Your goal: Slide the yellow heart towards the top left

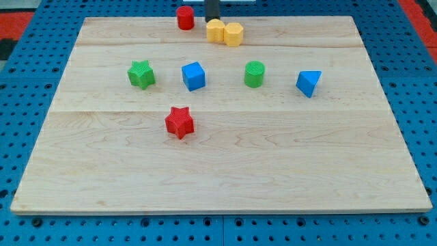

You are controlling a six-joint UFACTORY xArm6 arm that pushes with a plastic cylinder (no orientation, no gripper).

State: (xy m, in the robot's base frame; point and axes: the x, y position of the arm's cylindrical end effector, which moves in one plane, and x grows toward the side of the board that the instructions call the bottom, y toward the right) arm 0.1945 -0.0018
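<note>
Two yellow blocks sit side by side near the view's top centre. The left one looks like the yellow heart [216,31]. The right one is a yellow hexagon-like block [233,33] that touches it. My tip [212,20] comes down from the view's top edge and stands just behind the heart's top edge, touching or nearly touching it. A red cylinder [185,17] stands just left of my tip.
On the wooden board [218,178] a green star [141,74], a blue cube [193,76], a green cylinder [254,74] and a blue triangular block [308,83] form a middle row. A red star [179,122] lies below them.
</note>
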